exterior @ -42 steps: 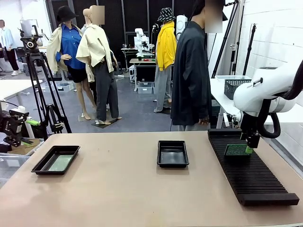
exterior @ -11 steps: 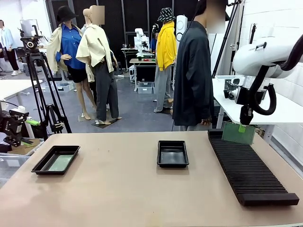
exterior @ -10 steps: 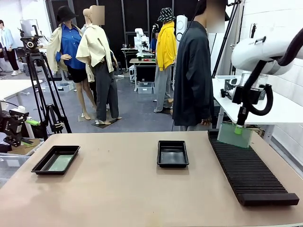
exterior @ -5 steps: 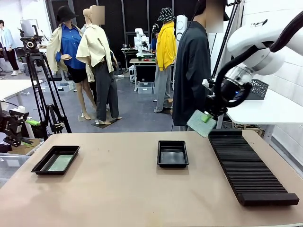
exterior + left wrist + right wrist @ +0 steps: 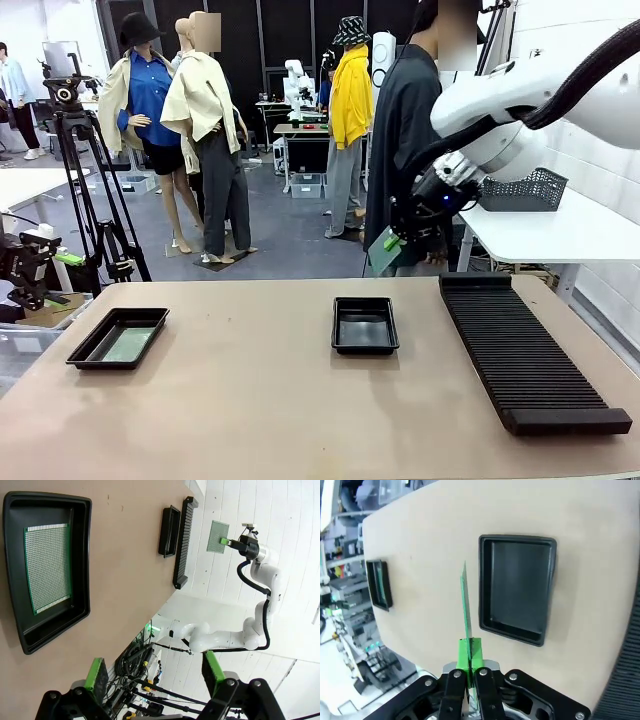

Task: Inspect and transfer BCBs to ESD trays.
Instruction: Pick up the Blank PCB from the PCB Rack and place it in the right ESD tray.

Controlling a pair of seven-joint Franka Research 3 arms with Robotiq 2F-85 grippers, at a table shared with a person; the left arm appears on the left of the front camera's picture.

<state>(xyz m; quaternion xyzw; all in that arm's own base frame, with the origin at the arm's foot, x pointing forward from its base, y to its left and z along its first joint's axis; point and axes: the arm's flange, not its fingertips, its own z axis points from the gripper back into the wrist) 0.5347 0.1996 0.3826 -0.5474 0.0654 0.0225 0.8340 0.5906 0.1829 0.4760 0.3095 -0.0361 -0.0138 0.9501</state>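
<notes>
My right gripper (image 5: pixel 392 241) is shut on the edge of a green BCB (image 5: pixel 383 254), holding it in the air above the table's far edge, a little beyond and to the right of the middle ESD tray (image 5: pixel 365 326), which is empty. In the right wrist view the BCB (image 5: pixel 465 605) stands edge-on between the pads of the right gripper (image 5: pixel 469 649), with that empty tray (image 5: pixel 517 540) below it. The left ESD tray (image 5: pixel 118 337) holds another BCB (image 5: pixel 47 567) lying flat. My left gripper (image 5: pixel 154 670) is open with nothing between its fingers, high to the side of that tray (image 5: pixel 82 565).
A long black ribbed rack (image 5: pixel 530 350) lies along the table's right side. A person in a dark coat (image 5: pixel 405 150) stands at the far edge, just behind the held board. A black mesh basket (image 5: pixel 522 188) sits on a white side table.
My right gripper has carried the BCB left from above the rack's far end to beyond the middle tray, turning it on the way. The left gripper has stayed still.
</notes>
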